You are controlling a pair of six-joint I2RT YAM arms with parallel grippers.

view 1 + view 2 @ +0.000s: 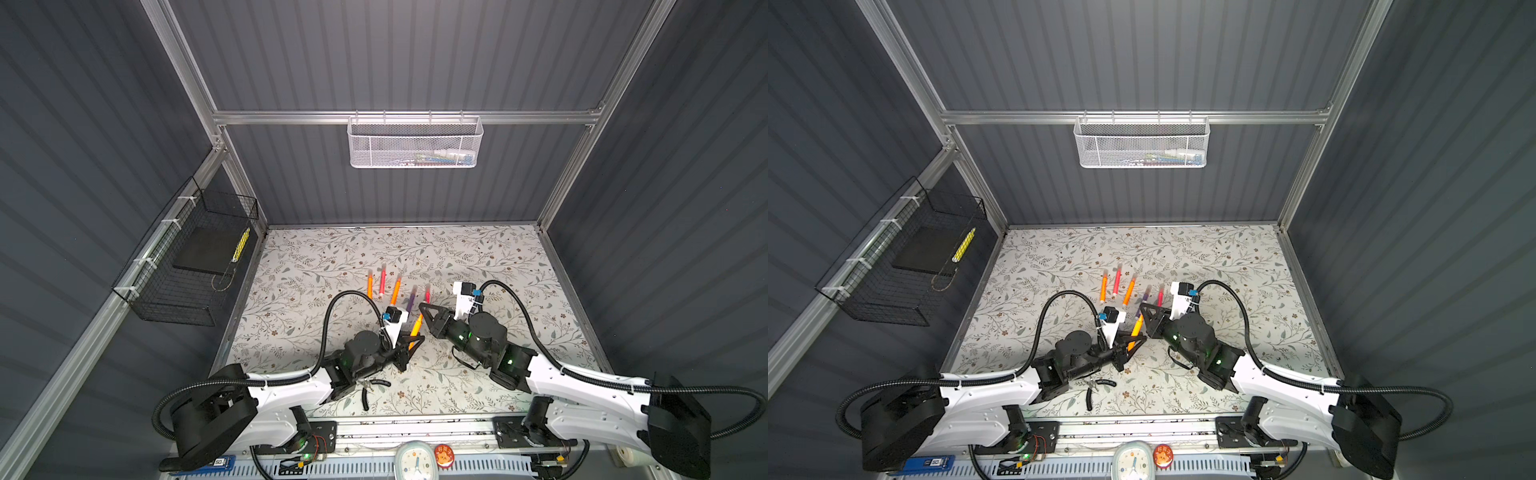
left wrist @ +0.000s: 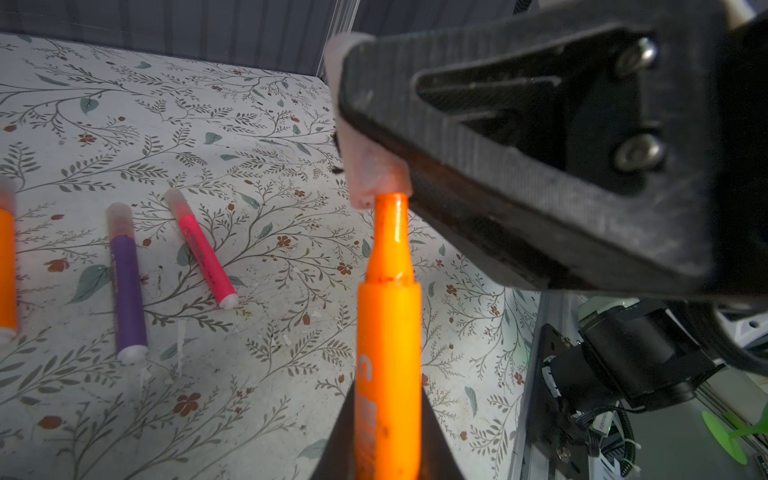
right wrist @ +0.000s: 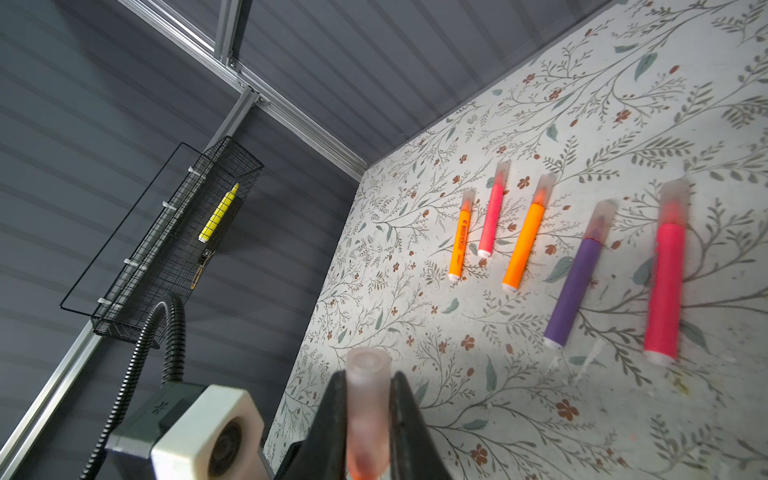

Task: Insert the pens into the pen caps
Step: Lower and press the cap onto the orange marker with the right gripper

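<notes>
Tip of the orange plastic marker pen, pinched in the left gripper, touches the mouth of the translucent pale-pink plastic cap clamped in the right gripper. Beyond both grippers, five capped pens lie on the floral table.

seven pens, six caps, one pliers, two baskets.

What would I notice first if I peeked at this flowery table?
Probably the bright orange pen, held by the left pincer in the middle of the flowery table. Its tip is right at the mouth of a pale cap gripped by the right pincer. Just behind them, five capped pens lie in a colourful row: orange, pink, orange, purple, pink.
</notes>
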